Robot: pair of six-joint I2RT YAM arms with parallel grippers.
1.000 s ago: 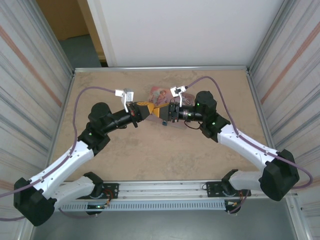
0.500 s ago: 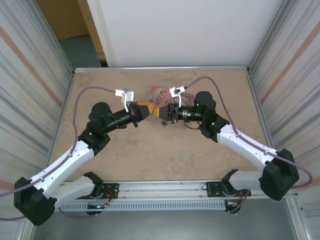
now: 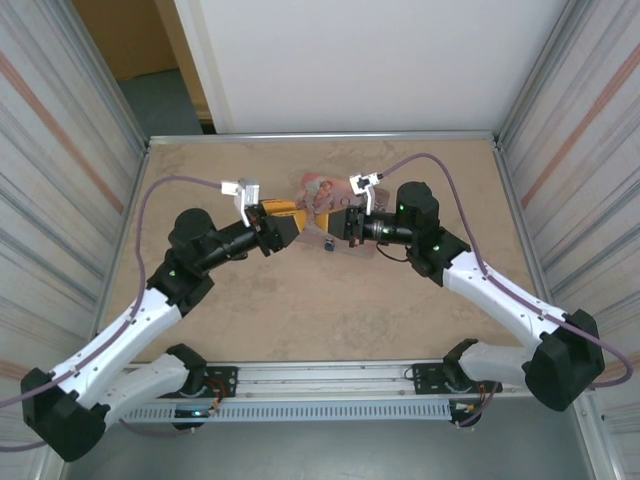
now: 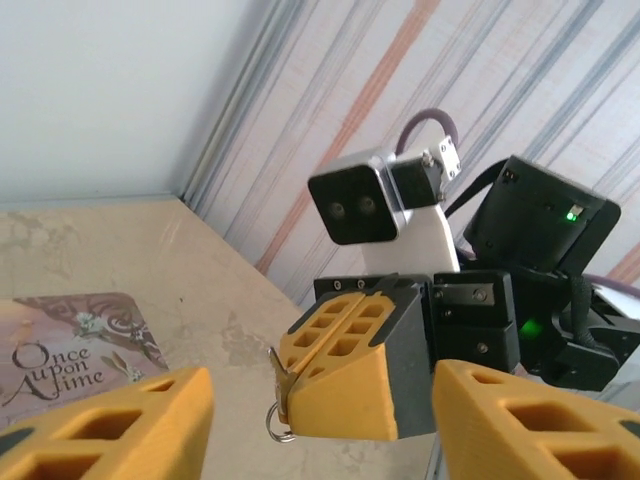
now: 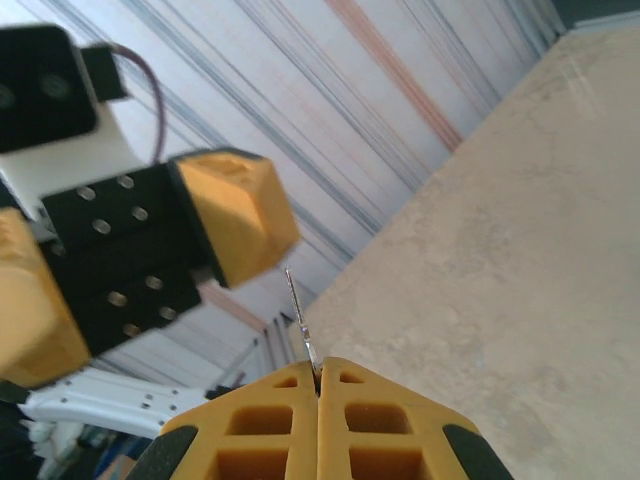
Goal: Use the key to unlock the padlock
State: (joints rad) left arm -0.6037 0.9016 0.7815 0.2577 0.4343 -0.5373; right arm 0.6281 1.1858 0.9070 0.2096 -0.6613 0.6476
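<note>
My right gripper (image 3: 332, 226) is shut on the key (image 5: 300, 315), whose thin silver blade sticks out past the closed yellow fingertips (image 5: 290, 400). In the left wrist view that gripper (image 4: 340, 360) faces me with the key (image 4: 281, 385) pinched at its tip. A small ring (image 4: 278, 425) hangs below it. My left gripper (image 3: 283, 226) stands open a short way to the left, its fingers (image 4: 110, 420) wide apart with nothing between them. Both grippers hover above the table's far middle. The padlock is at the pink tin's front edge.
A pink decorated tin (image 3: 318, 188) lies flat just behind the two grippers; its lid reads "Once upon a time" (image 4: 70, 345). Striped metal walls (image 3: 60, 150) close in the beige table (image 3: 320, 310) left and right. A white wall stands at the back.
My left gripper has opened. The right gripper has closed on the key and holds it alone.
</note>
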